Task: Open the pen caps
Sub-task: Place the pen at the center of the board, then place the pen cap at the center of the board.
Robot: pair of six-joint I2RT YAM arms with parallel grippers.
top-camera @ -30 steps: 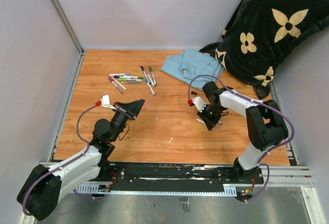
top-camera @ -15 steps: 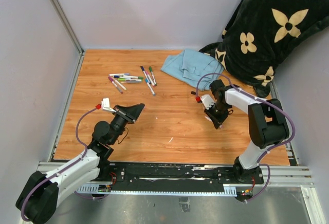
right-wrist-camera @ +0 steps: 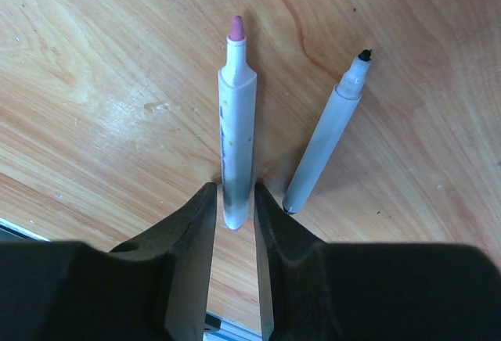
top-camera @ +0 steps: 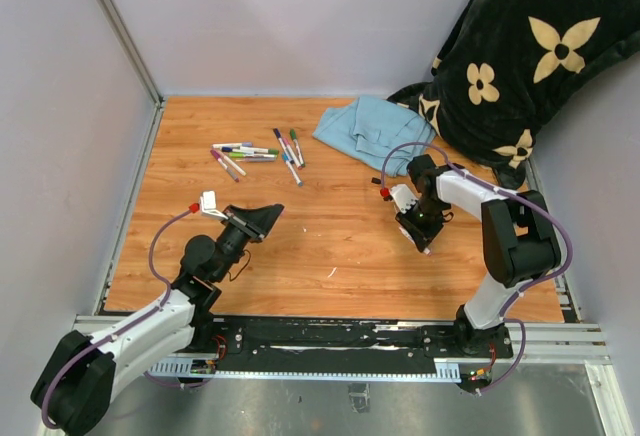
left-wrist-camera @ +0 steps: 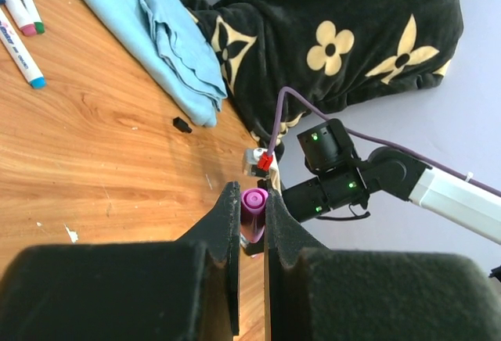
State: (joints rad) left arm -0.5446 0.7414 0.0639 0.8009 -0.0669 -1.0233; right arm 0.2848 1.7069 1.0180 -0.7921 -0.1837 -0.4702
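Left wrist: left gripper (left-wrist-camera: 250,189) clenched on purple cap (left-wrist-camera: 253,199) (detached)
Right gripper (right-wrist-camera: 233,192): astride uncapped pink marker (right-wrist-camera: 236,122) — grip unclear
Remaining: capped markers (top-camera: 255,153), far cluster

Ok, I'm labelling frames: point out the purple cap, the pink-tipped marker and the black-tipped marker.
purple cap (left-wrist-camera: 254,199), left wrist view, its round top.
pink-tipped marker (right-wrist-camera: 236,122), right wrist view, mid-barrel.
black-tipped marker (right-wrist-camera: 321,149), right wrist view, mid-barrel.
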